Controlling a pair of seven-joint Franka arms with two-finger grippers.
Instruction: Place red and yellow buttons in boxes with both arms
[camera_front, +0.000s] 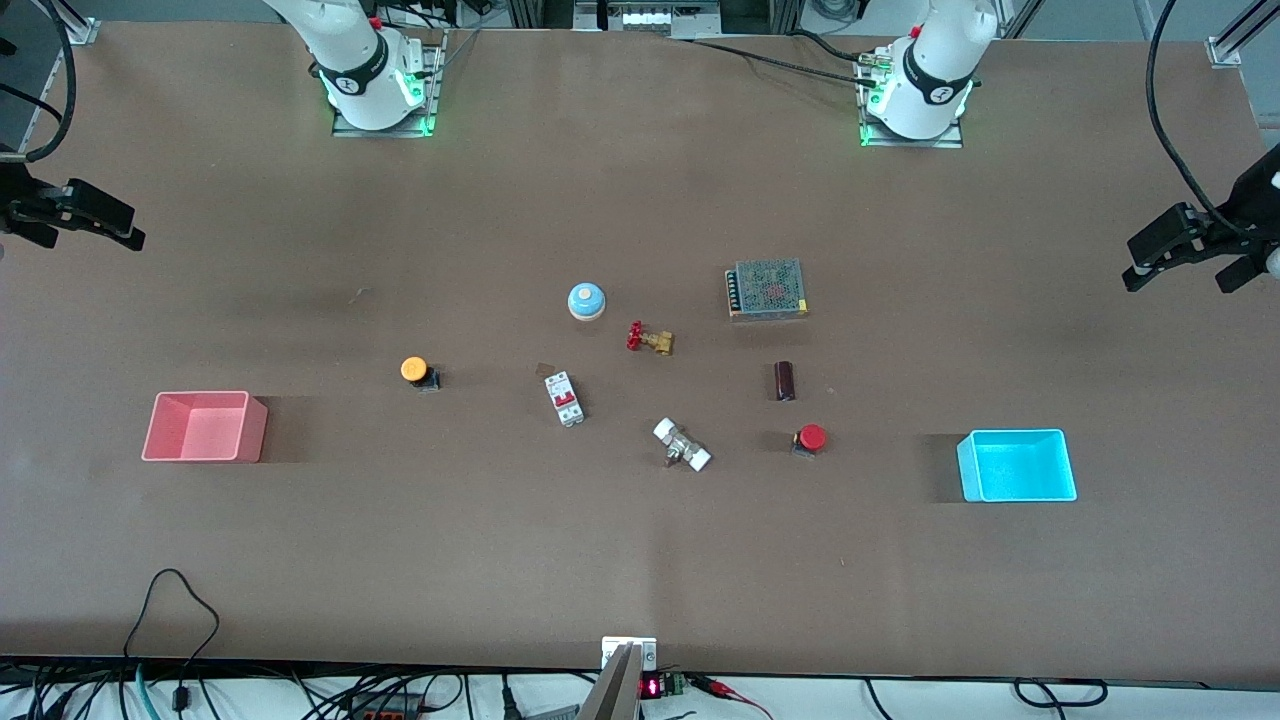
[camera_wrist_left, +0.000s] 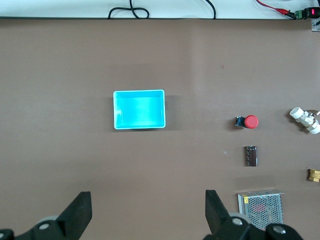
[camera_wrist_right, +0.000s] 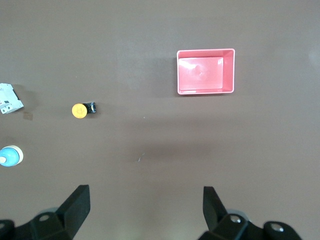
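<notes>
Left gripper (camera_front: 1190, 250): raised over the table's edge at the left arm's end, fingers spread wide with nothing between them; the left wrist view shows both fingertips (camera_wrist_left: 80, 210) apart above bare table.
Right gripper (camera_front: 85, 215): raised over the right arm's end of the table, likewise released and holding nothing; fingertips (camera_wrist_right: 80, 202) well apart in the right wrist view.
Red button (camera_front: 811, 438): on the table near the cyan box (camera_front: 1016, 466), apart from it.
Yellow button (camera_front: 415, 371): on the table near the pink box (camera_front: 205, 427), apart from it.
Boxes: both appear to hold nothing.
Front view only: red-handled valve (camera_front: 648, 338), circuit breaker (camera_front: 564, 398) in full.
Left wrist view: red button (camera_wrist_left: 248, 121), cyan box (camera_wrist_left: 139, 109), mesh power supply (camera_wrist_left: 260, 209); no yellow button.
Right wrist view: yellow button (camera_wrist_right: 80, 110), pink box (camera_wrist_right: 205, 71), blue bell (camera_wrist_right: 10, 156); no red button.
</notes>
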